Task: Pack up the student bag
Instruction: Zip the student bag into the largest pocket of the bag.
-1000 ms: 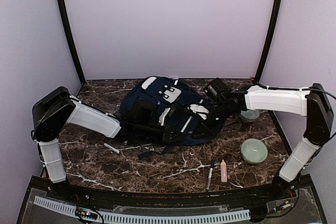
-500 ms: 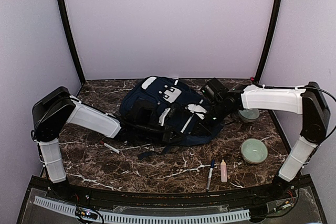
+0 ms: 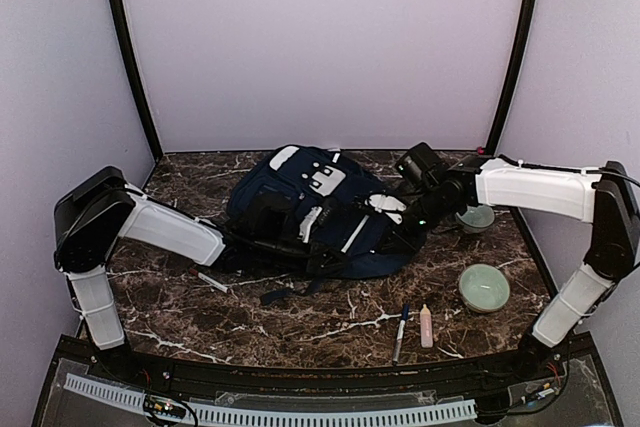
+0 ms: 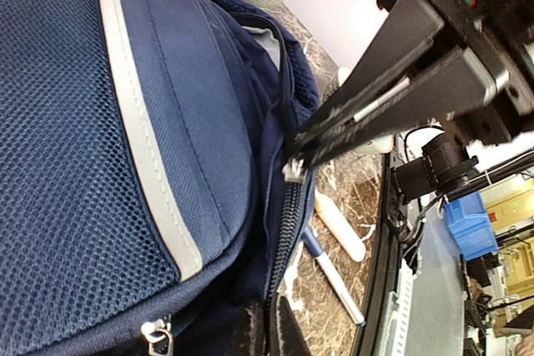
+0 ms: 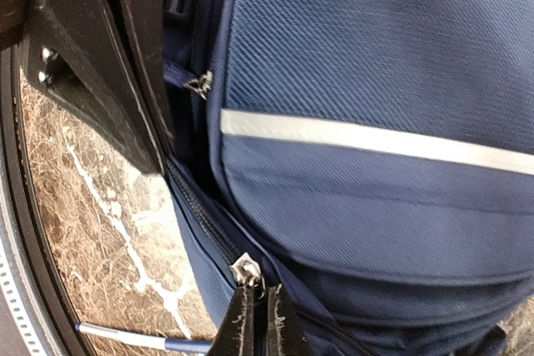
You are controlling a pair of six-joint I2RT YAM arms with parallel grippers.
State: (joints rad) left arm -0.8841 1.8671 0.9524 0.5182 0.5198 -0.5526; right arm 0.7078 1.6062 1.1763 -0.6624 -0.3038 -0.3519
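Note:
The student bag [image 3: 305, 202], navy blue with a white stripe, lies flat in the middle of the table. My left gripper [image 3: 318, 259] is at its near edge, shut on the fabric beside the zip [image 4: 275, 327]. My right gripper [image 3: 405, 235] comes in from the right. In the right wrist view its tips [image 5: 256, 313] are shut on the silver zipper pull [image 5: 248, 270] of the bag's side zip. In the left wrist view the right gripper's black fingers [image 4: 367, 114] end at that pull [image 4: 294, 170]. What is inside the bag is hidden.
Two pale green bowls [image 3: 484, 287] [image 3: 476, 217] sit to the right of the bag. A blue-and-white pen [image 3: 401, 332] and a cream tube [image 3: 426, 325] lie near the front edge. A small white marker [image 3: 211, 282] lies front left under the left arm.
My right gripper has shut on the zipper pull and its arm has shifted slightly right and back. The left arm and gripper have kept their hold.

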